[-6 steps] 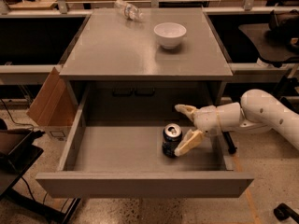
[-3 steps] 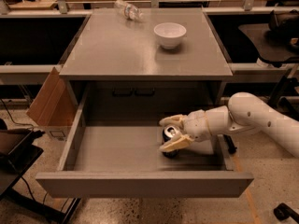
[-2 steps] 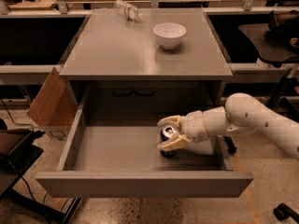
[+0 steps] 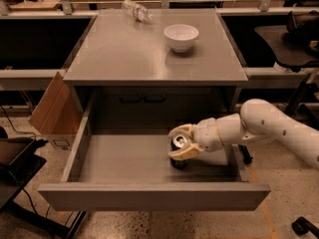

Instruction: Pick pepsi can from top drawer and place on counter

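The pepsi can (image 4: 178,156), dark blue with a silver top, stands upright on the floor of the open top drawer (image 4: 119,158), right of its middle. My gripper (image 4: 181,142) reaches in from the right on its white arm (image 4: 259,126). Its two pale fingers (image 4: 183,130) close on the can's upper part, one behind it and one in front. The can's base still looks to be on the drawer floor. The grey counter (image 4: 124,54) lies above and behind the drawer.
A white bowl (image 4: 181,36) stands on the counter at the right rear, and a clear plastic bottle (image 4: 136,10) lies at the back edge. A cardboard box (image 4: 52,108) leans left of the cabinet. Dark benches flank both sides.
The gripper moved left from beside the can to around it, and its fingers have closed onto the can's top. The can has shifted slightly left.
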